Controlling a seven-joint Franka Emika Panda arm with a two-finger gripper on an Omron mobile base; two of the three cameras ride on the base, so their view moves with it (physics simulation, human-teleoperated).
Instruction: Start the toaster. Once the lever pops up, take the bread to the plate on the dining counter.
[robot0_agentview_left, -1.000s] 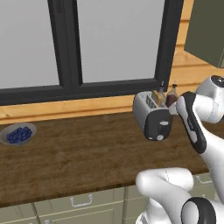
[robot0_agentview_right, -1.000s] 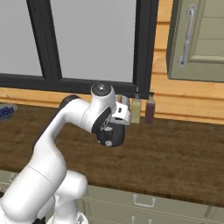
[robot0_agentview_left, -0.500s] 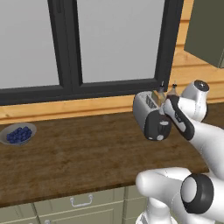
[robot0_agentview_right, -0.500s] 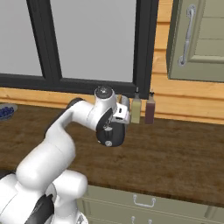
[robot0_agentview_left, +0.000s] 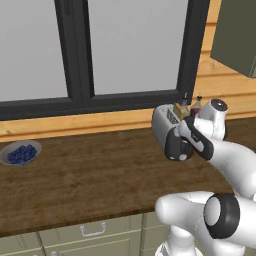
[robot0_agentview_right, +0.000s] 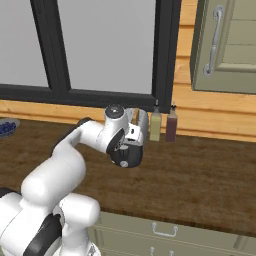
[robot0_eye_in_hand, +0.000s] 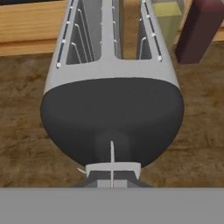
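Here the gripper (robot0_eye_in_hand: 112, 175) has its fingers pressed together with no gap, holding nothing, tips right against the low middle of the toaster's black end panel (robot0_eye_in_hand: 112, 118); the lever cannot be made out as its own part. In the left base view the gripper (robot0_agentview_left: 182, 145) sits at that same near end, the white arm bending in from the lower right. The toaster (robot0_agentview_left: 169, 129) stands on the wood counter (robot0_agentview_left: 90, 175), toward its far right, long axis running away from the hand, two slots up. In the hand view both slots (robot0_eye_in_hand: 87, 30) show wire guides; a tan edge that may be the bread (robot0_agentview_left: 180, 108) sticks up at the far end in the left base view, hard to tell. Just beyond the toaster, against the wooden wall strip, stand two bottles side by side: a pale yellow-green one (robot0_agentview_right: 155, 126) and a dark red one (robot0_agentview_right: 171, 125). Far left on the counter, well apart, a grey bowl of blueberries (robot0_agentview_left: 20, 152). Behind all, a black-framed window (robot0_agentview_left: 130, 50). Upper right, an olive cabinet door (robot0_agentview_right: 225, 45) with a handle. Below the counter, beige drawers (robot0_agentview_right: 165, 230).
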